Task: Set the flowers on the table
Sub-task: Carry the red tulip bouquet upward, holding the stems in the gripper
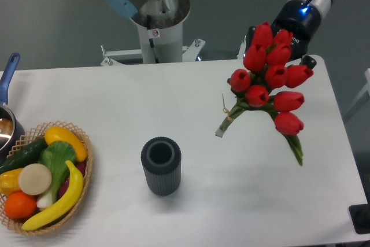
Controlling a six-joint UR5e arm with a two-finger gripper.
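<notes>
The flowers (272, 76), a bunch of red tulips with green stems tied by pale string, hang tilted over the right part of the white table (173, 96). Their heads point up and right, and the cut stem ends (222, 128) point down and left, well above the tabletop. My gripper (286, 41) is directly behind the blossoms at the upper right. Its fingers are mostly hidden by the tulips and it appears shut on the bunch. One green leaf (296, 148) droops below the heads.
A dark grey ribbed vase (161, 165) stands upright left of the flowers, nearer the front edge. A wicker basket (88, 143) of fruit and vegetables sits at the front left, with a blue-handled pot (7, 122) behind it. The robot base (156, 27) stands at the back.
</notes>
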